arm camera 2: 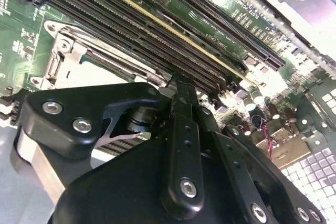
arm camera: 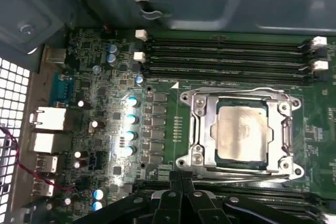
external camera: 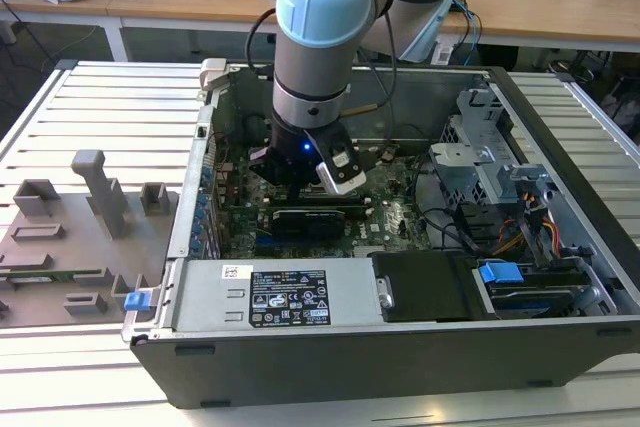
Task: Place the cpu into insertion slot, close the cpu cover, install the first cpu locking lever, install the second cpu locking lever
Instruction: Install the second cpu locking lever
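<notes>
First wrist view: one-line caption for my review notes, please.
The cpu sits in the insertion slot under the closed cpu cover, gripper alongside.

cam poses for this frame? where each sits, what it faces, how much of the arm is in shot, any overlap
Exterior view: off the arm, above the open PC case, looking down; arm wrist and gripper over the motherboard.
First wrist view: on the arm, facing down at the cpu seated in the insertion slot; fingers at the edge.
Second wrist view: low oblique, gripper body in the foreground.
Both wrist views share the memory slots.
</notes>
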Controlling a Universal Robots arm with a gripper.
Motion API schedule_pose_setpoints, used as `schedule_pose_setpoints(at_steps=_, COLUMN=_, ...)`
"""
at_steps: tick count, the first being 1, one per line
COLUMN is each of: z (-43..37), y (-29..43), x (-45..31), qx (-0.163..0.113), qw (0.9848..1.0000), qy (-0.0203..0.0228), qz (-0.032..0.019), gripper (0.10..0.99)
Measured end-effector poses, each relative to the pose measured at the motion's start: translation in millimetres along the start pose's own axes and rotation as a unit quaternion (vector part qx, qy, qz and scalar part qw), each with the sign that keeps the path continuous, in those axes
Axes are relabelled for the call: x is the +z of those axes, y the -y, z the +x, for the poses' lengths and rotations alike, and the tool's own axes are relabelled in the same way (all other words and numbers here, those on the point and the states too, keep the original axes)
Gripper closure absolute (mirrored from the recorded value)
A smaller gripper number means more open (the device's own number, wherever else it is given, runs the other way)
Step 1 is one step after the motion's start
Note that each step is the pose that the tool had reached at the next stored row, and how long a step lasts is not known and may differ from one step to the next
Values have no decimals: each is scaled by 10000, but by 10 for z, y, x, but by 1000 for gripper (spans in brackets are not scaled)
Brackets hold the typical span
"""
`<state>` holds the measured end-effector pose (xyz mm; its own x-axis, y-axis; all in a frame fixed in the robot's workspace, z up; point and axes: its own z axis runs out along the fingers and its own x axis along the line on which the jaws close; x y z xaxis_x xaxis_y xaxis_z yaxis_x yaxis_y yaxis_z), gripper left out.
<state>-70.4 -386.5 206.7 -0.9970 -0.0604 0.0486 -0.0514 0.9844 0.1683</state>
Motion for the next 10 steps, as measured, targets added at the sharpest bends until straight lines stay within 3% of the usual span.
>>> schedule_pose_setpoints(at_steps=10, z=-9, y=-129, x=102, qx=-201, qw=9998, qy=-33, qz=-10, gripper=980)
